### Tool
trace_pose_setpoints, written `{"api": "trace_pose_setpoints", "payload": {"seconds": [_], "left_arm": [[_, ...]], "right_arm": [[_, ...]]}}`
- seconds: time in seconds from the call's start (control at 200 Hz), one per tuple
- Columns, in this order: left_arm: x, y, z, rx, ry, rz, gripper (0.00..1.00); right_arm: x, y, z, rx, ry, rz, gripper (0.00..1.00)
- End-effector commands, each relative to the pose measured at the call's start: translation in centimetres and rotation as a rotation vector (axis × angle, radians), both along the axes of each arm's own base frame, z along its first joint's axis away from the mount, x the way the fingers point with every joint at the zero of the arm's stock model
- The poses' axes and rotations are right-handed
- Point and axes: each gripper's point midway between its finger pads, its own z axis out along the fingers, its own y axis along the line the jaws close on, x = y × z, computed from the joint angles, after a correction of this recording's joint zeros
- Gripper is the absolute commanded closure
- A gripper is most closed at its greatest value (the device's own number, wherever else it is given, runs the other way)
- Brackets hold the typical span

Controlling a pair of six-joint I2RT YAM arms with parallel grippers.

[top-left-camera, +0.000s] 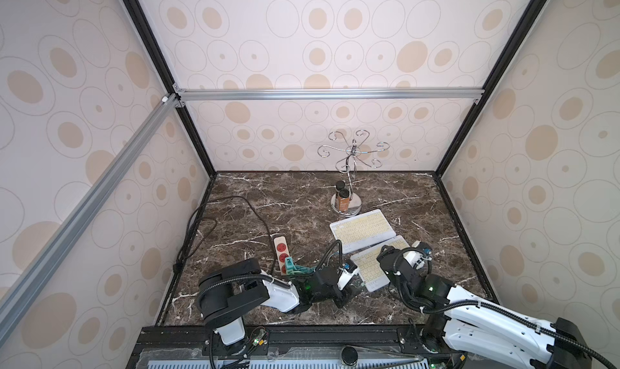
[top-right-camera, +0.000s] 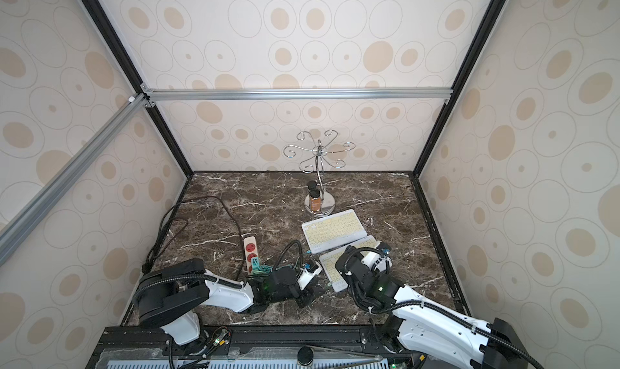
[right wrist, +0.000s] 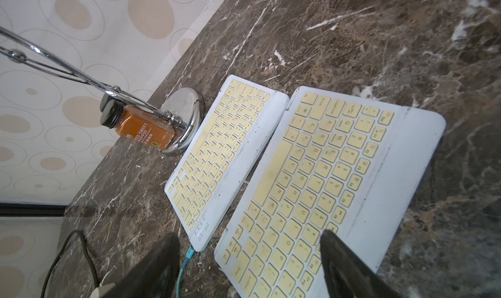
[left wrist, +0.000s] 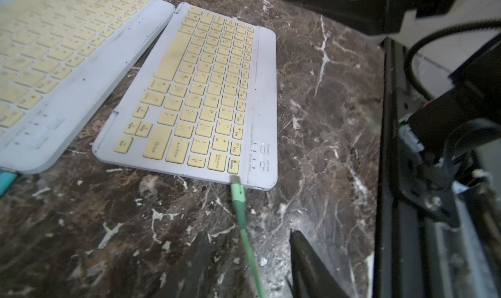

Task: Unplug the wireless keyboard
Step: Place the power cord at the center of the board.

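Two jars (right wrist: pixel 141 128) are standing on the stand base (right wrist: pixel 187 104), one holding orange spice. Green cable (left wrist: pixel 238 199) is meeting the edge of the near keyboard (left wrist: pixel 214 93) on the bench (left wrist: pixel 325 120); left hand (left wrist: pixel 249 234) is gaping astride it, right hand (right wrist: pixel 249 235) gaping above.

Printed on orange spice bottle (right wrist: pixel 143 132): "RED SWEET PEPPER". Printed on keyboard (left wrist: pixel 200 93) with green cable (left wrist: pixel 238 199): "Enter", "Shift", "Delete", "OFF/ON".

- A dark marble table (top-left-camera: pixel 302 196) is shown.
- A far keyboard (top-left-camera: pixel 364 228) and a near keyboard (top-left-camera: pixel 370 266) are laid side by side, right of centre.
- A power strip (top-left-camera: pixel 281 254) is laid left of centre.
- A chrome stand (top-left-camera: pixel 356 208) is set toward the back edge.
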Motion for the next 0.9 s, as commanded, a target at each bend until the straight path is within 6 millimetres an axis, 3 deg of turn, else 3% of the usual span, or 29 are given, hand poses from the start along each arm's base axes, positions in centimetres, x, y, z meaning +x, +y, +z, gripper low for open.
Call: {"api": "trace_pose_setpoints", "payload": {"seconds": [0.0, 0.215, 0.39, 0.495, 0.71, 0.895], "left_arm": [[1.2, -0.8, 4.2, -0.074, -0.076, 0.023, 0.43], [2.2, 1.3, 9.4, -0.156, -0.195, 0.101, 0.36], [3.3, 5.9, 13.6, -0.237, -0.301, 0.253, 0.35], [4.0, 9.1, 15.1, -0.265, -0.346, 0.356, 0.34], [5.7, 13.8, 15.7, -0.260, -0.366, 0.521, 0.32], [7.6, 18.4, 14.8, -0.252, -0.314, 0.699, 0.30]], "right_arm": [[0.7, 0.8, 1.9, -0.058, -0.048, 0.078, 0.19], [1.6, 3.5, 4.0, -0.143, -0.098, 0.256, 0.22], [2.0, 5.3, 4.4, -0.230, -0.049, 0.354, 0.26], [1.9, 6.7, 4.6, -0.281, -0.052, 0.406, 0.26], [0.3, 10.9, 4.8, -0.376, -0.092, 0.509, 0.34], [-1.5, 15.1, 3.8, -0.432, -0.092, 0.592, 0.40]]}}
